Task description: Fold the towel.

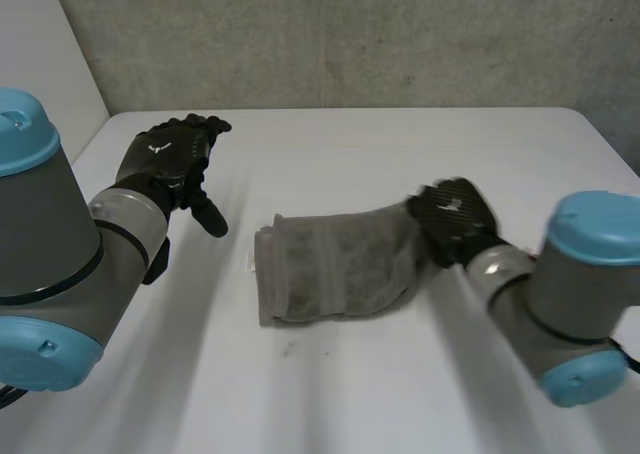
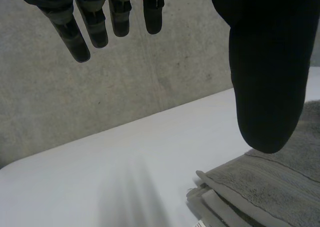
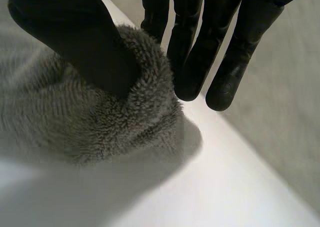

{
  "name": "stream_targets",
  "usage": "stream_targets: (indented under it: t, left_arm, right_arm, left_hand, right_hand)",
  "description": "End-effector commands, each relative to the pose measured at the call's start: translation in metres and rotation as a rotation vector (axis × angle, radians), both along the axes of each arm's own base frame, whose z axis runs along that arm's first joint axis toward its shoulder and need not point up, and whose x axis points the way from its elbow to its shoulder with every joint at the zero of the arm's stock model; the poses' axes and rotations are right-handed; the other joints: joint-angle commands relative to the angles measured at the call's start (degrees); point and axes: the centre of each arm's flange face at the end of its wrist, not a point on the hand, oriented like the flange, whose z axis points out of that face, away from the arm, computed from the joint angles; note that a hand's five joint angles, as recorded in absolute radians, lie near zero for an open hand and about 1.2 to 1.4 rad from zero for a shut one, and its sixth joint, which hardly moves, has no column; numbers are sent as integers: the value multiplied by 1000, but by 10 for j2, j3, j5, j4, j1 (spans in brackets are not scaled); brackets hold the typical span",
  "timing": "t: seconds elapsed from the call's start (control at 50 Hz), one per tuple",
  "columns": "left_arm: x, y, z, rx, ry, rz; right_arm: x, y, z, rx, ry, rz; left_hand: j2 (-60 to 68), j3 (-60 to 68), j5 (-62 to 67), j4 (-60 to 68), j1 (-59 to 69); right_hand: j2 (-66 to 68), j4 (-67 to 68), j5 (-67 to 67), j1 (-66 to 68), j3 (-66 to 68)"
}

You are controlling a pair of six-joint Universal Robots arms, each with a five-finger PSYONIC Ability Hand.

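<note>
A grey towel (image 1: 340,264) lies folded in the middle of the white table (image 1: 350,144), its stacked layers at the left end. My right hand (image 1: 450,214) is at the towel's right end. In the right wrist view its thumb (image 3: 80,37) presses into the fluffy towel edge (image 3: 115,122) with the fingers (image 3: 195,62) on the other side, pinching a bunch of cloth. My left hand (image 1: 170,159) hangs open above the table, left of the towel and apart from it. In the left wrist view its thumb (image 2: 267,72) hovers over the towel's folded corner (image 2: 260,192).
A concrete wall (image 1: 350,34) runs behind the table's far edge. Bare tabletop lies in front of the towel and to its left under the left arm.
</note>
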Motion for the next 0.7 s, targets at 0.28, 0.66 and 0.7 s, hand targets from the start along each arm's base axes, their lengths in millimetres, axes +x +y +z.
stream_targets:
  t: [0.28, 0.66, 0.7]
  left_arm:
    - [1, 0, 1, -3, 3, 3]
    - [-11, 0, -32, 79, -12, -22]
    - [-14, 3, -39, 101, -7, -33]
  right_arm:
    - [119, 120, -36, -108, 62, 511]
    - [46, 31, 43, 361, -432, 45]
    - [45, 26, 38, 387, -420, 31]
  left_hand:
    - [6, 4, -19, 4, -2]
    - [6, 4, -19, 4, -2]
    - [6, 4, -19, 4, -2]
  right_hand:
    - [-114, -135, -108, 24, -130]
    - [-561, -582, -555, -424, -577]
    - [-561, -582, -555, -424, -577]
